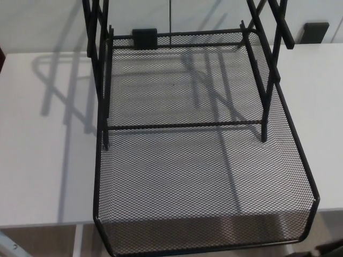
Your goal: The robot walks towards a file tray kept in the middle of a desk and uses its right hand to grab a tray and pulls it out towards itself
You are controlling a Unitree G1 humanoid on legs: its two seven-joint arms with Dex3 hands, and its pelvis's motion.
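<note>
A black mesh tray [214,182] lies on a white desk [43,160], its front edge overhanging the desk's near edge toward 6 o'clock. A black wire frame [182,126] stands over its rear half, uprights rising toward 12 o'clock. Part of the right hand shows at the bottom right corner.

Part of right hand of robot in view at the bottom right corner.

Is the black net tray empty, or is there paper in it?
Empty. The mesh tray shows only the white desk and the floor through its bottom.
</note>
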